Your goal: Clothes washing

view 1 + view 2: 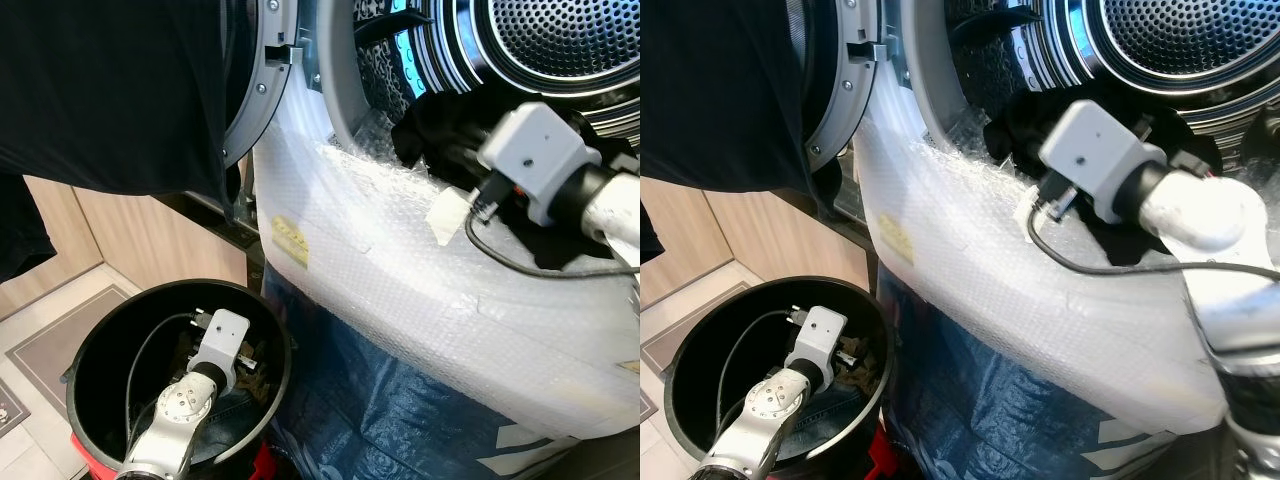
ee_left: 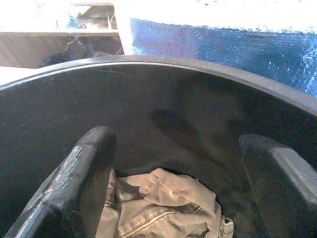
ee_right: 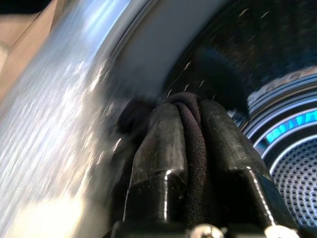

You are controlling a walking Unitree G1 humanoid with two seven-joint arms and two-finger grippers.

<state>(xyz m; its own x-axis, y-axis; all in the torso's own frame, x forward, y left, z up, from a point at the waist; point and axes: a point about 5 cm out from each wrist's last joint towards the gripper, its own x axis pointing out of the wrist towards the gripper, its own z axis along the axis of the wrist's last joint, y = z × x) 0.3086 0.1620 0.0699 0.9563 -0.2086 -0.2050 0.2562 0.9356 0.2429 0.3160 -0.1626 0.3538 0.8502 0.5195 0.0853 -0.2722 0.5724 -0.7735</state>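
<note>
Black cloth fills much of what we see: a dark garment (image 3: 190,148) is pinched between the jaws of our right gripper (image 3: 190,144), which are closed tight on a fold of it at the mouth of the washing machine (image 1: 330,90). From the head views the right arm reaches up to the door opening, and the dark garment lies bunched on the lower lip of the opening, just in front of the perforated steel drum (image 1: 560,40). Blue light glows along the drum's rim.

Bubble wrap (image 1: 420,290) — white and crinkled — covers the front of the machine below the opening, and a blue woven sheet (image 1: 400,410) hangs beneath it. The round door (image 1: 255,90) stands swung open on our left, and more dark fabric (image 1: 110,90) hangs across the upper left of the head views.

Our left gripper (image 2: 173,178) is down inside a black round bucket (image 1: 95,340) that stands on the floor (image 1: 40,340) just beside the machine. Its jaws are spread wide and hold nothing — between them, at the bottom of the bucket, lies a crumpled beige garment (image 2: 158,203) with visible seams. The left fingers (image 2: 79,183) hover above it, apart from the cloth. Something red (image 1: 262,462) shows at the bucket's base.
</note>
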